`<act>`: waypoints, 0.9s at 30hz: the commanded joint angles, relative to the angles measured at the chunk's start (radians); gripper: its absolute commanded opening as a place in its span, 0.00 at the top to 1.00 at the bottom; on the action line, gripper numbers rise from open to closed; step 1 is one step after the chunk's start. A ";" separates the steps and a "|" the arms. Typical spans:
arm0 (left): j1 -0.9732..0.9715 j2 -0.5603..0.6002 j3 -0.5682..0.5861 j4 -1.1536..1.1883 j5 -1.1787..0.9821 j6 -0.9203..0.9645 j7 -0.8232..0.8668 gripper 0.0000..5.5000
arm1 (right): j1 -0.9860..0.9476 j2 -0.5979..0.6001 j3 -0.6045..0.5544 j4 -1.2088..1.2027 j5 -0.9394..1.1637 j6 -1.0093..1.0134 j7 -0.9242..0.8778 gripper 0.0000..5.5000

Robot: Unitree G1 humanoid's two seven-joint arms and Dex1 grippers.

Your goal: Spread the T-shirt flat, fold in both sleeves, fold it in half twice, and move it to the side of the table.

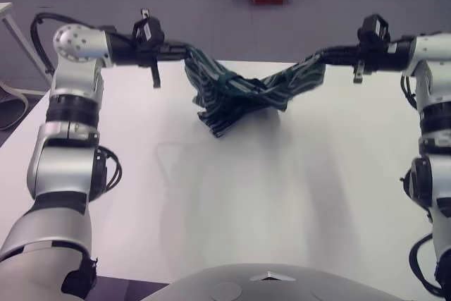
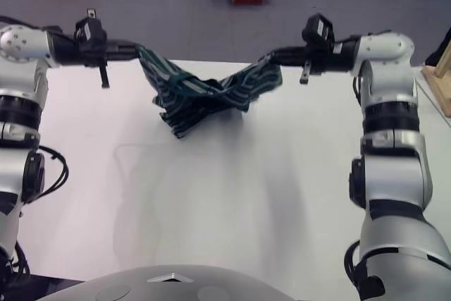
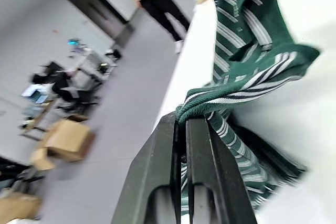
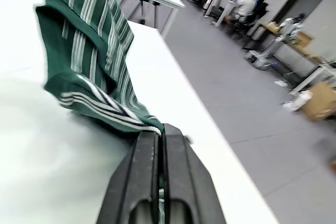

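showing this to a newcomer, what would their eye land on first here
A green striped T-shirt hangs bunched in the air over the far part of the white table, its middle sagging down toward the tabletop. The left gripper pinches one end and the right gripper the other. Both are shut on the cloth, with the arms spread wide to either side.

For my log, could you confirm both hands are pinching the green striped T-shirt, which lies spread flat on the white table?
Not quite: the left hand and right hand do pinch the T-shirt, but the left eye view shows it bunched, sagging between them over the table.
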 commanded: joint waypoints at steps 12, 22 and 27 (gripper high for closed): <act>0.610 0.103 0.106 -0.860 -0.275 0.534 0.215 0.99 | 0.482 -0.171 -0.156 -0.708 0.209 0.360 -0.118 1.00; -0.158 -0.107 0.017 -0.013 -0.051 0.322 0.307 0.99 | -0.302 0.060 0.047 0.183 -0.079 0.022 -0.305 1.00; -0.525 -0.169 -0.002 0.524 0.131 0.118 0.523 0.99 | -0.606 0.169 0.079 0.618 -0.225 -0.185 -0.506 1.00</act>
